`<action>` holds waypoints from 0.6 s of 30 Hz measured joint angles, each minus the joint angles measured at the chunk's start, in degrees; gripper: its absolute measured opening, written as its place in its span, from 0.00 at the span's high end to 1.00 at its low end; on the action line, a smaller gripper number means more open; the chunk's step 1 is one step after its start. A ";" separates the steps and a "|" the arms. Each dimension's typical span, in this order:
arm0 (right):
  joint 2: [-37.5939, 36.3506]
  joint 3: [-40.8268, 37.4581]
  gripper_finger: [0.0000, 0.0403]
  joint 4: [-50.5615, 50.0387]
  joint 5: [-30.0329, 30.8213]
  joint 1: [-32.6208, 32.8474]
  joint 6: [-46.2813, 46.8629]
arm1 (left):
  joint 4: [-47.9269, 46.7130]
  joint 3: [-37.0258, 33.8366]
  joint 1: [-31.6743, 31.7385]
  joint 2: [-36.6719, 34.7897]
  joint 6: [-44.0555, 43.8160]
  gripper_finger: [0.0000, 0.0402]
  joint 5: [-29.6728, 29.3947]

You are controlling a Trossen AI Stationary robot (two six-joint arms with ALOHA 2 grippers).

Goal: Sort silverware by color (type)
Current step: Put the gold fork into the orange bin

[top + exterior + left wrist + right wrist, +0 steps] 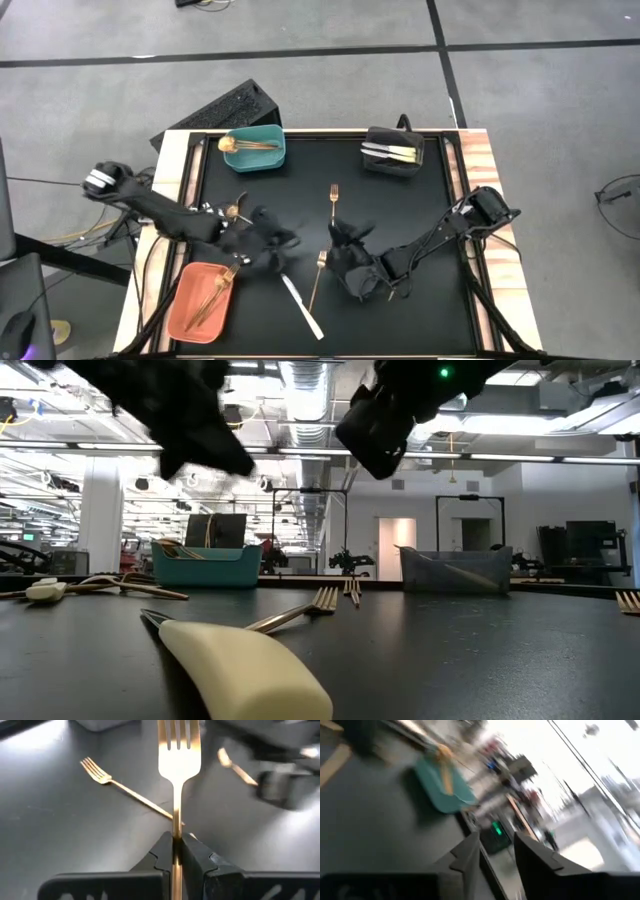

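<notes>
Left tool (176, 851) gripping gold fork (179, 750), mid-table

Gold fork (178, 755) clamped upright by its handle; another gold fork (125, 787) flat on black mat beyond.

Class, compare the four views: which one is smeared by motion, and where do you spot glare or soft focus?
Right wrist view: the teal bin and room streak with motion blur. Left wrist view: the gold fork, held in the left end effector, glares bright at its neck. Low view: the near white knife handle is soft. High view: both arms slightly smeared.
</notes>
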 joint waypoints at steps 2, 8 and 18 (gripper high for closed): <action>0.00 -0.02 0.59 -0.32 4.33 -0.73 4.90 | -4.66 0.02 -5.08 -4.39 -5.70 0.99 -4.55; 0.02 -0.07 0.52 -0.91 2.79 -2.78 22.91 | -25.00 0.02 -21.03 -11.80 -27.84 0.99 -9.88; 0.04 -0.07 0.51 -4.74 -6.59 -3.91 30.43 | -39.99 0.02 -41.67 -13.19 -52.82 0.99 -11.66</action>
